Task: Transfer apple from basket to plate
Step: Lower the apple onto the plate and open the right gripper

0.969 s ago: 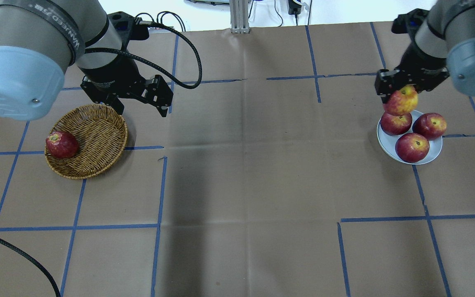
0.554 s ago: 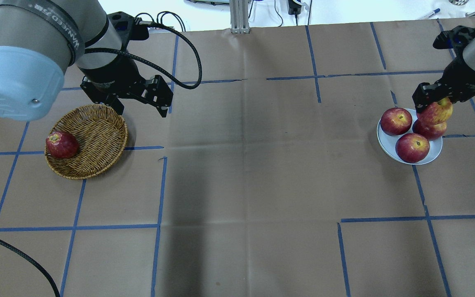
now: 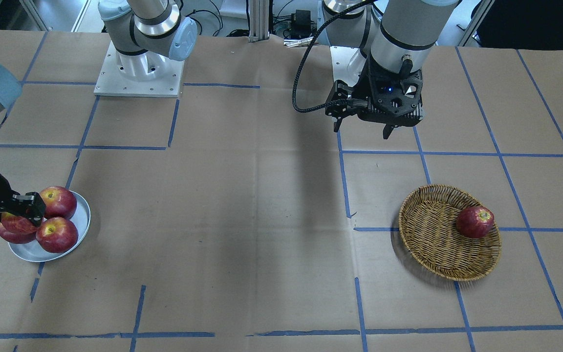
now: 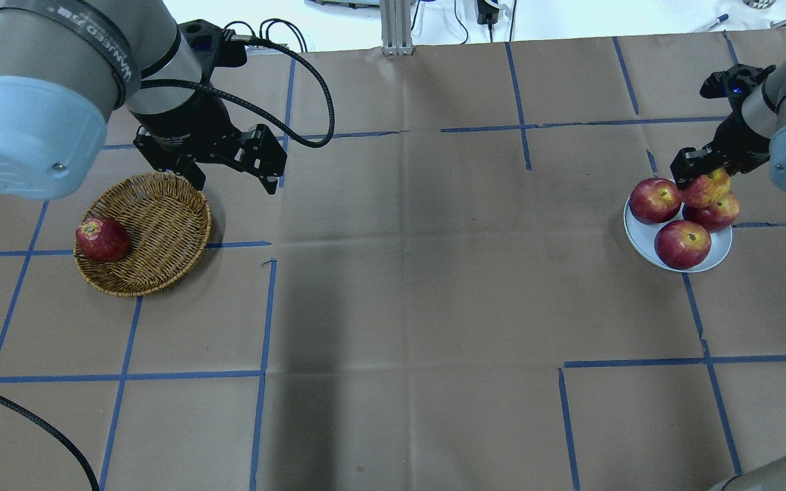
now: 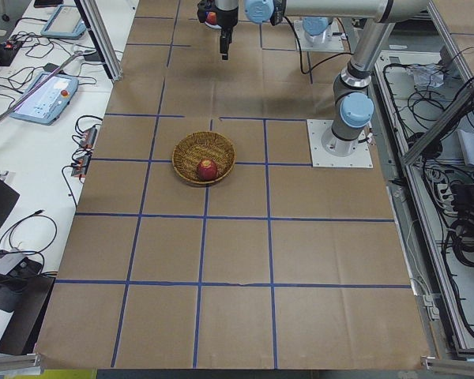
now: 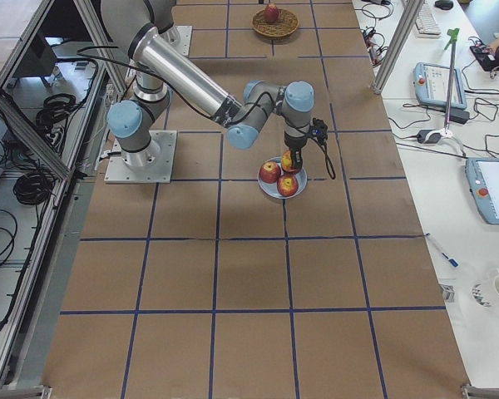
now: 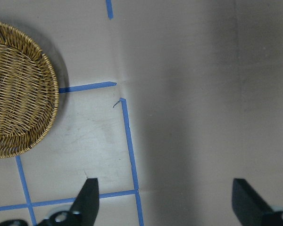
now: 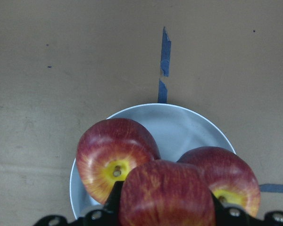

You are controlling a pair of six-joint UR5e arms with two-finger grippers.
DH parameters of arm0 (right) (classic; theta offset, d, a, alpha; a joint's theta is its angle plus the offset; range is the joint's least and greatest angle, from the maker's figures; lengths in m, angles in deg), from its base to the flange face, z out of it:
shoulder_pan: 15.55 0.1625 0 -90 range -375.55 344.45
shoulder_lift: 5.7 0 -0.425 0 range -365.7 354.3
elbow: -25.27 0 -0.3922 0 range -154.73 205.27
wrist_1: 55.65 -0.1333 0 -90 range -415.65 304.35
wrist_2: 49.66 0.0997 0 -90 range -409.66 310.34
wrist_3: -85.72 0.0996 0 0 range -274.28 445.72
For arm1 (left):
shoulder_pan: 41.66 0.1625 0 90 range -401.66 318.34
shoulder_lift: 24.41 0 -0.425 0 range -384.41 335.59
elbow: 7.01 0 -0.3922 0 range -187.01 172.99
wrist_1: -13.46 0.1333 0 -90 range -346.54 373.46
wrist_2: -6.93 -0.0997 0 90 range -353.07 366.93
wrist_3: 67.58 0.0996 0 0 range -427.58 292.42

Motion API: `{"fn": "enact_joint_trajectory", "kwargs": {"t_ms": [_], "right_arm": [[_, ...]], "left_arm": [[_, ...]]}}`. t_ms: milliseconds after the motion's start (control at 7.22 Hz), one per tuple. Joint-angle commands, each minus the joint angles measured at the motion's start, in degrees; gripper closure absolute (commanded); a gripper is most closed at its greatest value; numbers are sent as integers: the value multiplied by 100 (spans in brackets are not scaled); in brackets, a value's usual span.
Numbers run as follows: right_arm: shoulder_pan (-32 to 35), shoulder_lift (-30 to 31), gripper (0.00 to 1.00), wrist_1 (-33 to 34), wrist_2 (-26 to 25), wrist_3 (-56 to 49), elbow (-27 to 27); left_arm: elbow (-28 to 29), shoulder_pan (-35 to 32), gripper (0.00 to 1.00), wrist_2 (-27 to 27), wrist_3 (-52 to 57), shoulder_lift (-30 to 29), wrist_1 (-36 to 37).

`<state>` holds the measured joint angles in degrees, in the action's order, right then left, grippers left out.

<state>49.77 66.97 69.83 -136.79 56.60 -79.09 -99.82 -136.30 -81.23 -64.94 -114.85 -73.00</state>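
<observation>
On the brown table [image 4: 400, 273], blue tape [image 4: 188, 374] runs under the basket [image 4: 161, 225].

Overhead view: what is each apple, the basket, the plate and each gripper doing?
apple: gripped, over the plate.
right gripper: shut on the apple.
left gripper: open, empty, in the air.
basket: upright, holds one dark apple.
plate: holds three glossy apples.
</observation>
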Motion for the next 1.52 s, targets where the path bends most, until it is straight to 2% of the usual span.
{"fn": "enact_joint_trajectory", "kwargs": {"t_ms": [0,415,554,692,969,1108,1385], "right_arm": [[-10,1,48,-49,-15,-15,-31],[-10,1,45,-59,-32,-24,-58],[-10,1,30,-59,-67,-32,-101],[-10,1,0,-59,-94,-24,-93],[-10,45,0,-215,-112,-15,-6],[16,254,0,-408,-103,11,117],[208,816,0,-1686,-41,117,747]], "left_arm": [[0,-2,1,0,0,0,-3],[0,7,1,0,0,0,-3],[0,-2,1,0,0,0,-12],[0,-2,1,0,0,0,-20],[0,-2,1,-9,0,0,-21],[0,-2,1,-9,0,0,-21],[0,-2,1,-9,0,0,-21]]}}
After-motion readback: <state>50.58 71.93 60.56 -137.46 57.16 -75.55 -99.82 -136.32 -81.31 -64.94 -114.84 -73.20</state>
